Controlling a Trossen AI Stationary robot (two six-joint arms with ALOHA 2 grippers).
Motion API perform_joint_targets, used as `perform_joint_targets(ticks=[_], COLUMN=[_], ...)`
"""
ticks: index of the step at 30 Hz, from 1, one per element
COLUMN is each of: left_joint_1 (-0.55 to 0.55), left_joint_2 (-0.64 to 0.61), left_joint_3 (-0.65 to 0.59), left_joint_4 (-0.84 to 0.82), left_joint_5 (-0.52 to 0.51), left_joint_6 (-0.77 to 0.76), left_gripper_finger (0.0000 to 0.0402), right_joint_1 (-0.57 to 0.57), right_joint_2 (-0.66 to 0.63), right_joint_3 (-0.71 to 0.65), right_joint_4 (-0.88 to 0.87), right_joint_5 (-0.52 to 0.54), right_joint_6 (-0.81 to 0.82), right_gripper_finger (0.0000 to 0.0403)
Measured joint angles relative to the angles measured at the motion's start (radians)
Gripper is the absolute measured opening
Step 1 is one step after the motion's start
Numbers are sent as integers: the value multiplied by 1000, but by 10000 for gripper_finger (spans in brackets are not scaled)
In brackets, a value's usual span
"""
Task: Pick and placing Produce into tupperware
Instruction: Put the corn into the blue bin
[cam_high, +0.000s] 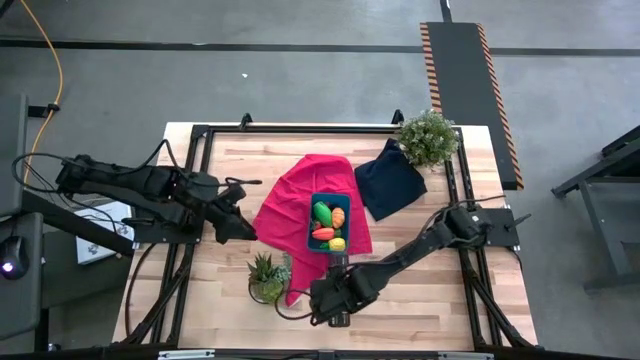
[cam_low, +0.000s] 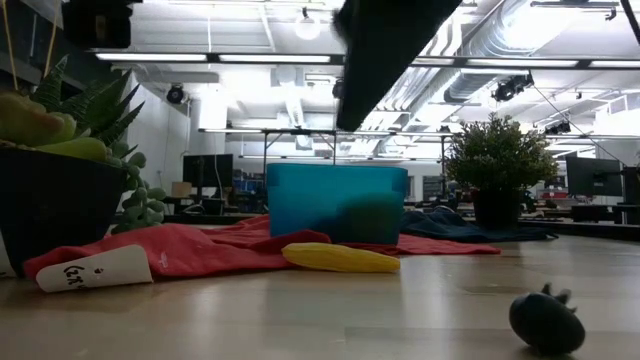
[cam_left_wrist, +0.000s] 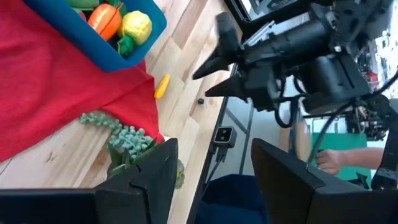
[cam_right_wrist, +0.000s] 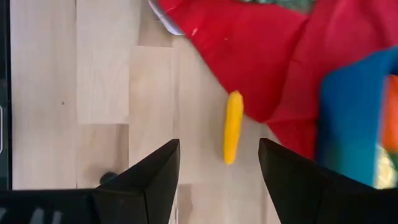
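The teal tupperware (cam_high: 312, 228) sits on a red cloth (cam_high: 295, 200) at mid-table. It holds green, orange, red-orange and yellow produce (cam_high: 327, 225). One long yellow piece (cam_right_wrist: 233, 126) lies flat on the bare wood beside the cloth's near edge, also seen in the low view (cam_low: 340, 258). My right gripper (cam_right_wrist: 217, 149) hovers open above the table, just on the near side of the tub (cam_high: 338, 263), with the yellow piece ahead of its fingertips. My left gripper (cam_left_wrist: 214, 180) waits open at the cloth's left side (cam_high: 240, 228).
A small succulent pot (cam_high: 267, 277) stands left of my right gripper. A leafy plant (cam_high: 428, 137) and a navy cloth (cam_high: 390, 180) lie toward the far right. A small dark object (cam_low: 545, 320) rests on the wood near the front. A person's hand (cam_left_wrist: 329, 160) shows beyond the table.
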Motion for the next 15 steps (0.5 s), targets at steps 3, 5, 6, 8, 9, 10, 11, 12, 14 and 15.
perform_joint_targets(ticks=[3,5,6,8,9,10,11,12,14,15], left_joint_1=[-30,-46,-53,-63,-66,-67,-65,-65,-64,-64], left_joint_2=[0,0,0,0,0,0,0,0,0,0], left_joint_3=[0,0,0,0,0,0,0,0,0,0], left_joint_4=[0,0,0,-1,-1,-1,-2,-2,-3,-4], left_joint_5=[-25,-38,-42,-51,-55,-58,-58,-58,-59,-61], left_joint_6=[1,1,1,2,2,1,2,2,2,2], left_gripper_finger=[193,193,193,193,193,193,193,193,193,193], right_joint_1=[-16,-31,-42,-62,-74,-86,-96,-107,-122,-124], right_joint_2=[19,18,17,17,17,17,17,15,15,15], right_joint_3=[0,0,0,0,0,0,-1,-14,-53,-76], right_joint_4=[36,59,71,70,66,66,68,84,94,95], right_joint_5=[-20,-44,-60,-80,-91,-102,-117,-133,-161,-179], right_joint_6=[-19,-27,-33,-51,-57,-61,-67,-67,-65,-58], right_gripper_finger=[211,211,211,211,211,211,211,211,211,211])
